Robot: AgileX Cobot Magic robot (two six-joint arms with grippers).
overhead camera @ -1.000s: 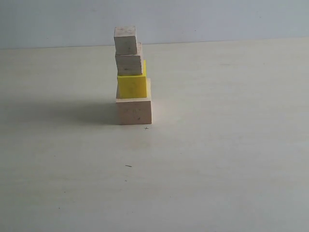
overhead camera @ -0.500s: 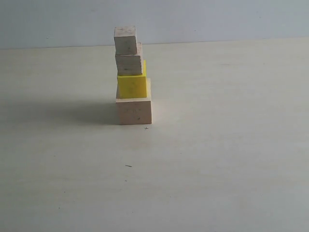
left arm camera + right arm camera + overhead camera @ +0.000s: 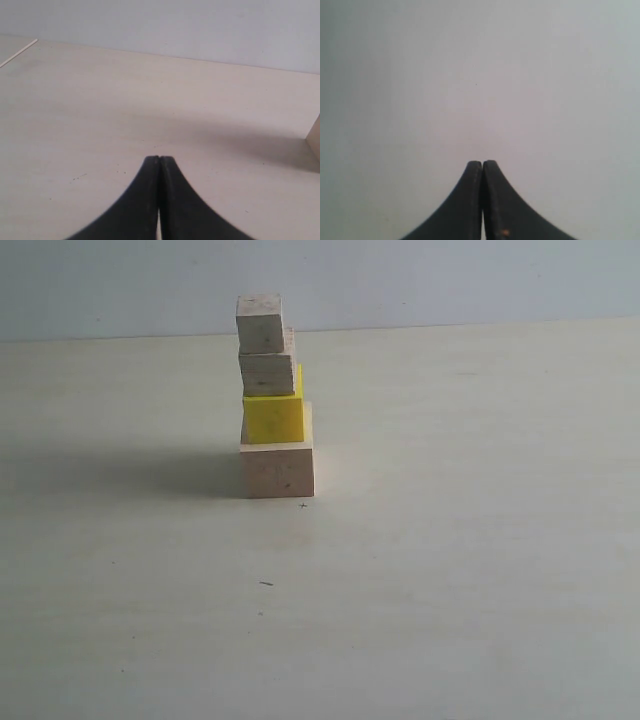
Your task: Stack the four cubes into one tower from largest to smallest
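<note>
The tower (image 3: pixel 270 400) stands on the bench (image 3: pixel 450 560), left of centre toward the far side: pale cube (image 3: pixel 278 470), yellow cube (image 3: pixel 272 418), pale cube (image 3: pixel 267 373), pinkish cube (image 3: pixel 260 323) topmost; the blocks look light, stiff and slightly offset, so any hold belongs on opposite flat sides. The left fingers (image 3: pixel 142 200) and right fingers (image 3: pixel 465 205) are pressed together, empty; nothing has shifted since the earlier frame.

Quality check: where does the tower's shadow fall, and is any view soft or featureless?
Exterior view: the tower is sharp, its soft shadow falls leftward on the table. Left wrist view: left gripper dark and slightly soft, shadow across the table. Right wrist view: right gripper against a featureless pale background.
</note>
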